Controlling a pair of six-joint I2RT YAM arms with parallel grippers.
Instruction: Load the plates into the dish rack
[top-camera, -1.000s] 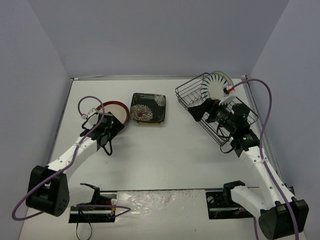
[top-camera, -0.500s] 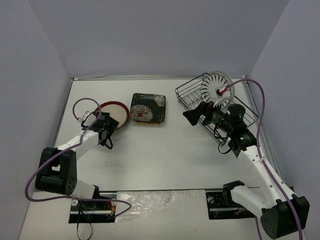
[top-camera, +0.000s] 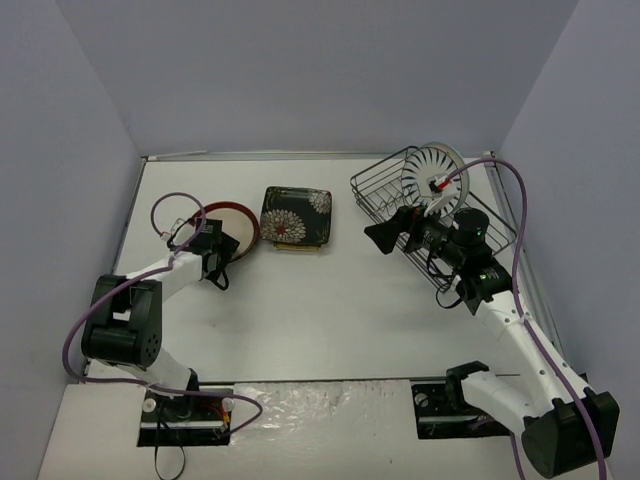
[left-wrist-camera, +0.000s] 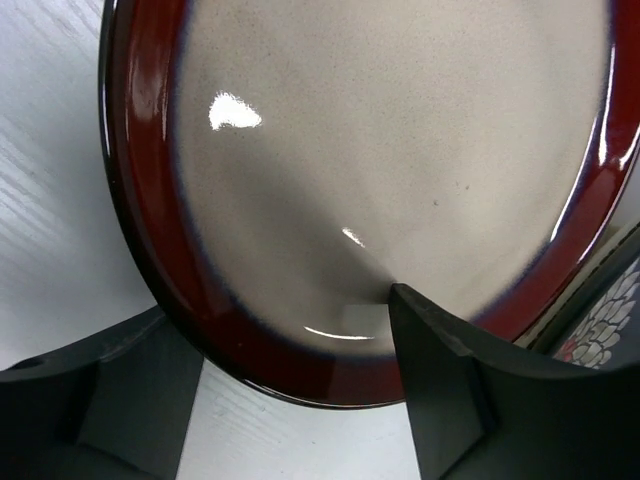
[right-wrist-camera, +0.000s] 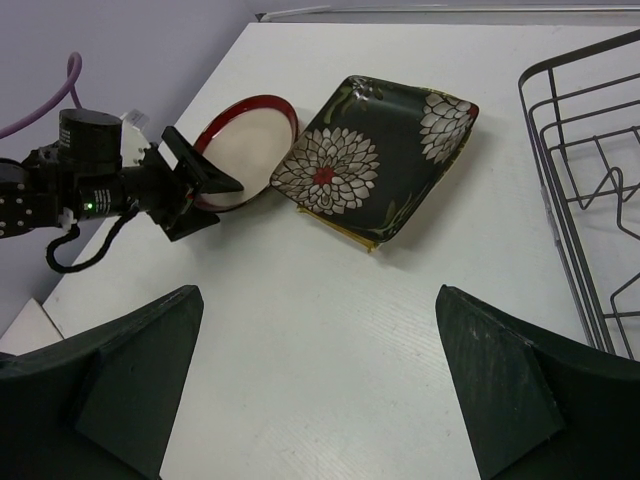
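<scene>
The red-rimmed cream plate (top-camera: 232, 222) lies on the white table at the left and fills the left wrist view (left-wrist-camera: 380, 150). My left gripper (top-camera: 214, 252) is open, with the plate's near rim between its jaws: one finger (left-wrist-camera: 430, 350) lies over the plate and the other sits outside the rim. The black floral square plate (top-camera: 296, 215) lies on the yellow square plate (right-wrist-camera: 350, 236), of which only an edge shows. The striped plate (top-camera: 432, 172) stands upright in the dish rack (top-camera: 372, 190). My right gripper (top-camera: 383, 235) is open and empty over the table, left of the rack. The watermelon and orange plates are not visible.
The dark wire rack (right-wrist-camera: 580, 52) stands slanted at the back right, close to the right wall. Grey walls enclose the table on three sides. Purple cables loop from both arms. Bare tabletop (top-camera: 330, 300) lies between the arms.
My right gripper moved slightly to the left, with the striped plate still standing in the rack. My left arm folded back and its gripper closed in on the red-rimmed plate's rim.
</scene>
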